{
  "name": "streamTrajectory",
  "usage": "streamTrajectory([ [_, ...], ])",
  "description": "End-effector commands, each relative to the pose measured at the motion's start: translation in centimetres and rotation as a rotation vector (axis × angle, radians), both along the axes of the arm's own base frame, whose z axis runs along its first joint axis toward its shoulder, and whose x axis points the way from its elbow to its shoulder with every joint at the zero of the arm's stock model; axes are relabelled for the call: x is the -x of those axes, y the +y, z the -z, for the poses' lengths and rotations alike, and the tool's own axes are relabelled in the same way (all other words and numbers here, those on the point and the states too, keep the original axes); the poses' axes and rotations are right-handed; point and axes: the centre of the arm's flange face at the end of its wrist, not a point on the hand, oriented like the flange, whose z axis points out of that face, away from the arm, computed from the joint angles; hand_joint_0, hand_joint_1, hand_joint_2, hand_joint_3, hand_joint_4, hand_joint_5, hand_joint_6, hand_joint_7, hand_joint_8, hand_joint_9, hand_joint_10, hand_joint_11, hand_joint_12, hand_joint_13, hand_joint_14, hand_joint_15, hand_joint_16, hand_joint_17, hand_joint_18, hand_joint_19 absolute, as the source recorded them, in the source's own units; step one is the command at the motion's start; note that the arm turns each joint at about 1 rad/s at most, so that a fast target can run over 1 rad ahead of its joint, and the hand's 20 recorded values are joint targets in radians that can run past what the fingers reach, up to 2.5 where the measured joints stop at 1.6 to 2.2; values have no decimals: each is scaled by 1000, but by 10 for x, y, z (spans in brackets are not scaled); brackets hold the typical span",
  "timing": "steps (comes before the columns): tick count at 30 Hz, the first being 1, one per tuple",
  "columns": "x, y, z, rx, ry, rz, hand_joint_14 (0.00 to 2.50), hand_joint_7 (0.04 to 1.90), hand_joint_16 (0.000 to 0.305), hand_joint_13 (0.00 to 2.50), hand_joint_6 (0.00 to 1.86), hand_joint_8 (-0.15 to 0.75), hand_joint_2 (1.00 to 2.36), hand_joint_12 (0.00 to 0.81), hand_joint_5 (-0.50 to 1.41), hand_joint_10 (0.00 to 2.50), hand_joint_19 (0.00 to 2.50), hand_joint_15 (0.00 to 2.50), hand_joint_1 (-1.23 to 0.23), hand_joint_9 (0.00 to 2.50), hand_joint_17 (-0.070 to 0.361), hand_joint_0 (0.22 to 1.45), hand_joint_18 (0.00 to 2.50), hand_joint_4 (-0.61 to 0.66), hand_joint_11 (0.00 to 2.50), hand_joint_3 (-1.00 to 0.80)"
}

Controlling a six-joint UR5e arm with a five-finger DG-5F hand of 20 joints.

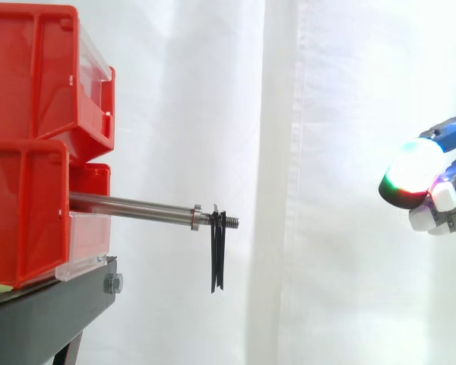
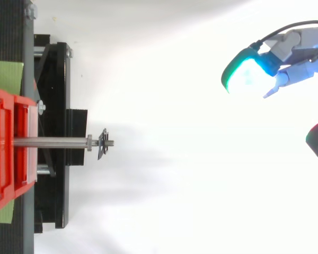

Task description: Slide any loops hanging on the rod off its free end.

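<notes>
In the side view, a steel rod (image 1: 133, 206) is seen projecting level from the lower of two stacked red bins (image 1: 30, 144), which are carried on a black stand (image 1: 53, 312). A black loop (image 1: 217, 255) is hung on the rod's threaded tip, just beyond a small collar (image 1: 197, 217), and is draped straight down. The hand (image 1: 414, 176) is held at the right edge, well apart from the rod and at about its height. Its fingers are relaxed and nothing is grasped.

In the top view, the loop (image 2: 102, 143) is seen as a thin dark strip set across the rod (image 2: 50, 142), close to the free end. The hand (image 2: 294, 45) is placed far to the right and off to one side of the rod's line, with one glowing fingertip (image 2: 246, 74) spread away from another.

The approach is judged to be the step in hand. It would be done well if the hand were brought onto the rod's line, a fingertip set behind the loop on the collar side, and the loop drawn along the axis toward the free end. The loop may be snagged by the threads, so a steady, straight pull is called for.
</notes>
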Motion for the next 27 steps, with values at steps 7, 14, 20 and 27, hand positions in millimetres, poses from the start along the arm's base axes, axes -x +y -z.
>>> streamTrajectory([
  [7,-5,0,-5,231,9,22,8,832,43,543,503,266,1009,343,-165,13,276,216,-505,793,96,563,355,269,329,-405],
  [14,-14,0,4,328,16,41,9,842,44,537,503,263,1008,346,-164,13,289,223,-510,753,98,560,374,267,327,-410],
  [20,-24,2,34,335,41,36,9,845,45,526,503,264,1008,356,-166,13,288,230,-528,728,101,554,370,263,339,-411],
  [27,-46,7,67,307,-24,41,7,875,48,374,503,259,1007,368,-172,13,290,194,-547,642,108,547,288,257,338,-418],
])
